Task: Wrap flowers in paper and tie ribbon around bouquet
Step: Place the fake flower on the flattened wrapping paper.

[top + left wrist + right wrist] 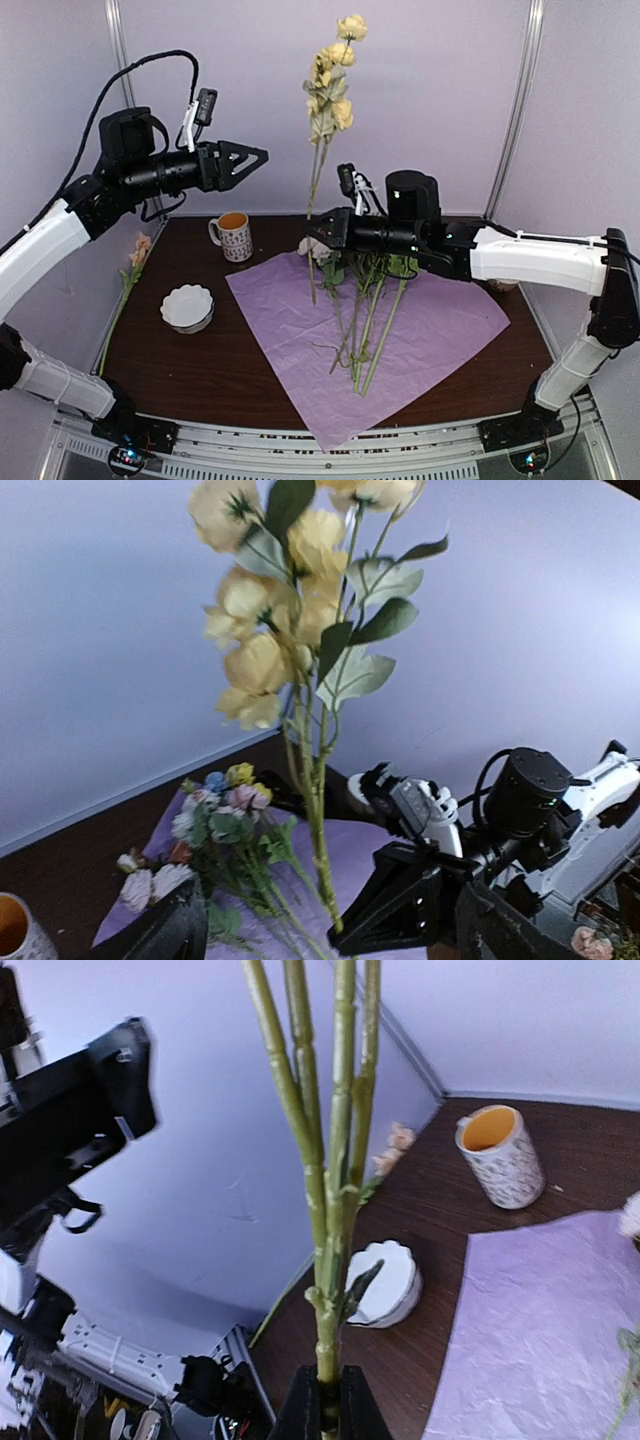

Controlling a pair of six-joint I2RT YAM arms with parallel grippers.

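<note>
Pale lilac walls close in a dark wooden bench (200, 370), and the paper (450, 320) lies spread flat on it, from the centre out toward 4 o'clock. Most of the flowers (365, 320) lie on that sheet with their cut ends toward 6 o'clock. A mug (234, 236) stands off the paper at 11 o'clock and a white bowl (188, 307) at 9.

My right claw (318, 228) is clamped hard on the yellow flower stem (326, 100) near its foot, holding it upright over the paper's far edge with the blooms high at 12. My left claw (255, 163) hangs at 10 o'clock, jaws wide apart on nothing, clear of the stem.

I judge the stem light but top-heavy. Its knobbly green shaft looks stiff, while the blooms look soft and easy to crush. The bare lower shaft is the place to hold, though a narrow pinch there may let it swivel. The paper looks thin and crinkly, likely to slide, so I would take it by an edge.
</note>
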